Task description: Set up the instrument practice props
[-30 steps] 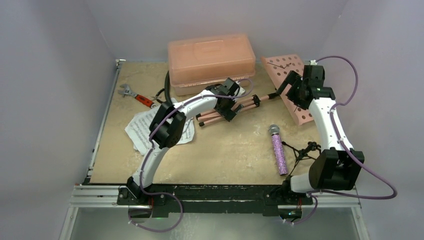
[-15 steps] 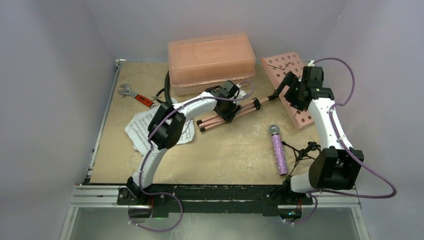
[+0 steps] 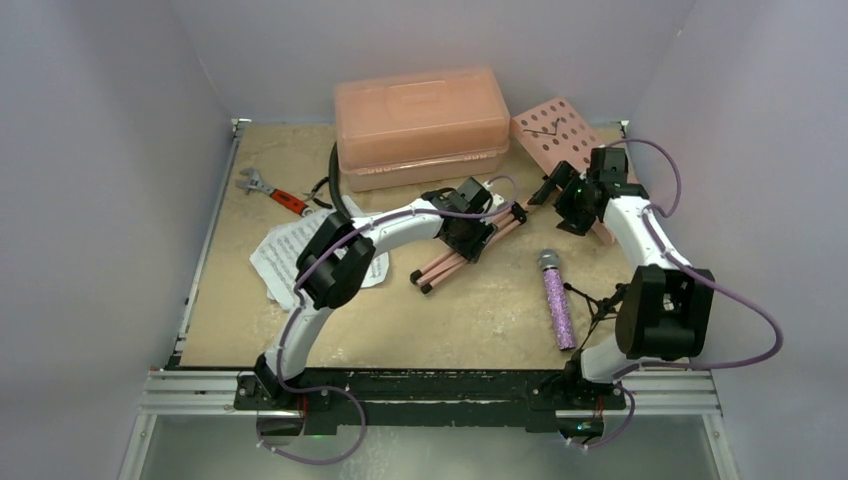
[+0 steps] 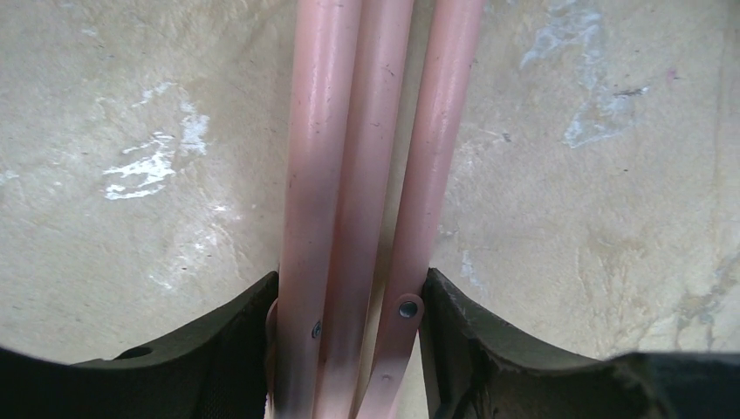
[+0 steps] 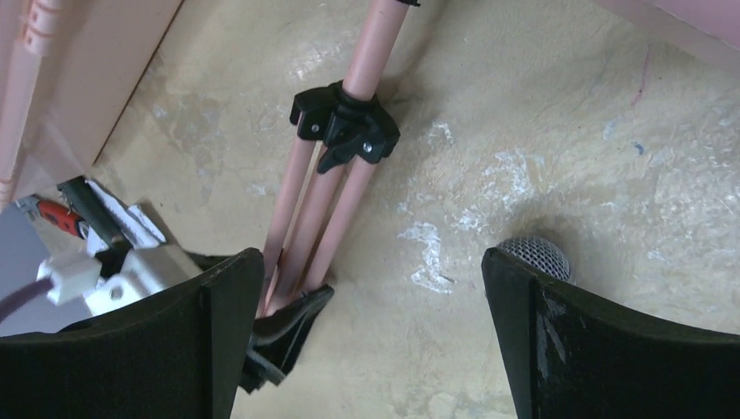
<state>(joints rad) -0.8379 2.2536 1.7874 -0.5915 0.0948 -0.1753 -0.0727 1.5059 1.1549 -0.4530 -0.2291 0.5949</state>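
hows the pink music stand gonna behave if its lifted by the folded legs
The legs look like stiff, smooth tubes, so they likely won't flex but could slide in the left gripper clamped round them. The perforated desk sits at the far end, so the music stand will probably sag or swing that way.

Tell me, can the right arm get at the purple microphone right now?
Probably yes: the right gripper is open and empty, and the microphone lies uncovered on the table beside that arm, with nothing between them.
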